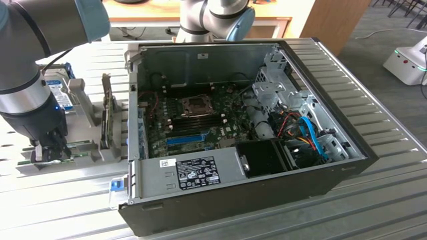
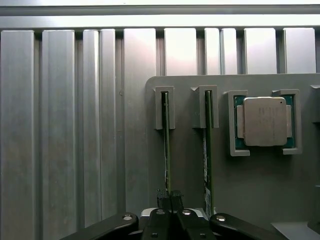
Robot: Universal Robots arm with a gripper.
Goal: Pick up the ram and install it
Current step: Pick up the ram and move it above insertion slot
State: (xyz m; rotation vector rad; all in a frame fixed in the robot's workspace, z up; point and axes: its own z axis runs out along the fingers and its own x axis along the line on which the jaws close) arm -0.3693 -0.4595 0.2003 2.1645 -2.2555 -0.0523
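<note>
The ram (image 2: 167,150) is a thin green stick seen edge-on, standing in a slot of the grey holder (image 2: 260,185). One end sits in a slot bracket; the other lies between my fingertips. My gripper (image 2: 169,198) is shut on that end of the ram. A second look-alike green stick (image 2: 207,150) stands in the neighbouring slot, apart from my fingers. In the exterior view my gripper (image 1: 47,154) reaches straight down onto the holder (image 1: 83,162) at the exterior view's left, beside the open computer case (image 1: 253,175). The motherboard (image 1: 193,127) lies exposed inside the case.
A processor chip (image 2: 264,121) sits in its own bracket on the holder beyond the second stick. A hard drive with a blue-white label (image 1: 63,99) stands upright behind my arm. Ribbed metal tabletop (image 2: 60,125) surrounds the holder. Cables and a drive cage fill the case's right side.
</note>
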